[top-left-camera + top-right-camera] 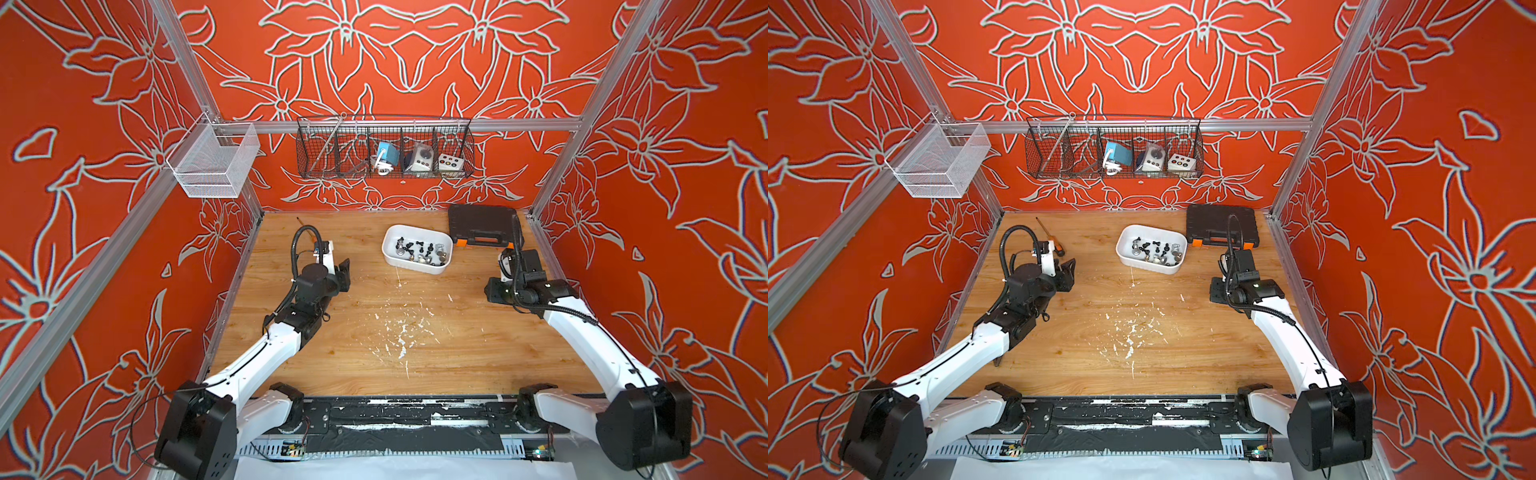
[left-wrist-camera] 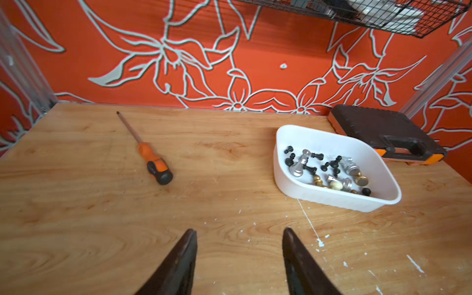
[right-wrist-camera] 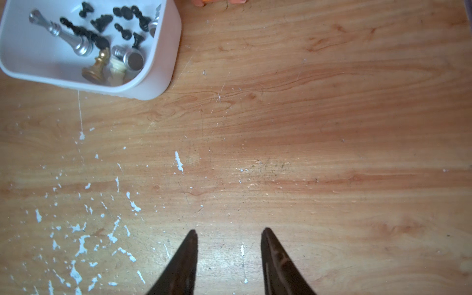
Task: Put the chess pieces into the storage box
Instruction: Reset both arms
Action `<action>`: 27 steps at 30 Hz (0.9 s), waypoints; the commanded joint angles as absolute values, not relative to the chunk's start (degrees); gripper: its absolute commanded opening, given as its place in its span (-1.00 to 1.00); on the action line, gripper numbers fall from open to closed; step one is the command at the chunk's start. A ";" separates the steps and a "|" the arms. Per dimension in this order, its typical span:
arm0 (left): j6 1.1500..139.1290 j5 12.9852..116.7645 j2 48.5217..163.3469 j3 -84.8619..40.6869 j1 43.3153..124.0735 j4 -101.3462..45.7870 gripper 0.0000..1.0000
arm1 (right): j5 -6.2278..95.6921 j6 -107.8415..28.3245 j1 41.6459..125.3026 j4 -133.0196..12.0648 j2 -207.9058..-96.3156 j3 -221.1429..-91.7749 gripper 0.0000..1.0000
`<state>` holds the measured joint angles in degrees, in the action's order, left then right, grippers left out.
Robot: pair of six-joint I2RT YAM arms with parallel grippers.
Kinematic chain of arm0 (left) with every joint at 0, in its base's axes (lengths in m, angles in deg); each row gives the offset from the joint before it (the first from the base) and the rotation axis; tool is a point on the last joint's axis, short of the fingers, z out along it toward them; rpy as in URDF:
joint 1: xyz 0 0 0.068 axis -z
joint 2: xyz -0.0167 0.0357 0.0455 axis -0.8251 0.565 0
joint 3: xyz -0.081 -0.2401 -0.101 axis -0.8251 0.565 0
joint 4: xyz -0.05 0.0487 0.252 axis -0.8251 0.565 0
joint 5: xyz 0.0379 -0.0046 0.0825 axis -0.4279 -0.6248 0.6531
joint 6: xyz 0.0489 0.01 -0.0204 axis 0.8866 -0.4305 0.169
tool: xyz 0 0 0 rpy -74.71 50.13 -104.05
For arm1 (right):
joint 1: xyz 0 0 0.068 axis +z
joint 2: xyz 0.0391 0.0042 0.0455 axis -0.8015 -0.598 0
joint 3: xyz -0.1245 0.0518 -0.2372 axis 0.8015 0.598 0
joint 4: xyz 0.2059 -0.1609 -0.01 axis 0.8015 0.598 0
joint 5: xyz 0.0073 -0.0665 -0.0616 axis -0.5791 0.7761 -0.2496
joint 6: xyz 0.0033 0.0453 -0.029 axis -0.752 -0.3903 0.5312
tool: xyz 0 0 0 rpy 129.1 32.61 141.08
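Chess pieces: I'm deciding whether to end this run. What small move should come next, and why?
Probably just ease both arms back toward rest. All the chess pieces in view lie inside the storage box; the table otherwise shows only the screwdriver, the toolcase and paint flecks. The left gripper and right gripper are open and empty over bare wood.

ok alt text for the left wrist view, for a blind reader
A white storage box holding black, silver and gold chess pieces sits on a wooden table beside a black toolcase. An orange-handled screwdriver lies apart from it, with the open, empty left gripper in the foreground.
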<state>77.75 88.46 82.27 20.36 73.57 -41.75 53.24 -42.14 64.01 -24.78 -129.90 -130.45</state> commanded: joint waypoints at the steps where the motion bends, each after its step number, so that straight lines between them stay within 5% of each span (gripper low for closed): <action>1: 76.28 93.67 76.97 24.86 72.92 -44.47 0.19 | 56.20 -41.54 63.65 -27.44 -128.39 -128.79 0.12; 7: 74.94 102.26 69.91 32.91 72.27 -44.80 0.61 | 58.76 -39.93 63.66 -31.87 -127.96 -126.87 0.83; 8: 74.79 103.53 68.94 34.03 72.29 -45.20 0.82 | 59.62 -39.71 63.73 -32.77 -127.70 -126.45 0.97; 9: 74.82 105.07 67.98 35.53 72.29 -46.24 0.96 | 60.80 -39.57 63.65 -34.15 -127.37 -125.81 0.98; 17: 79.54 110.33 63.99 46.71 72.12 -59.65 0.96 | 70.03 -33.83 63.65 -56.62 -124.23 -114.24 0.98; 27: 83.95 110.27 84.01 45.22 71.09 -73.42 0.96 | 71.97 -25.32 63.71 -83.18 -131.12 -101.49 0.98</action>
<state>80.25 110.34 79.43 46.96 71.96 -64.81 70.36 -27.96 64.01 -71.56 -128.63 -102.80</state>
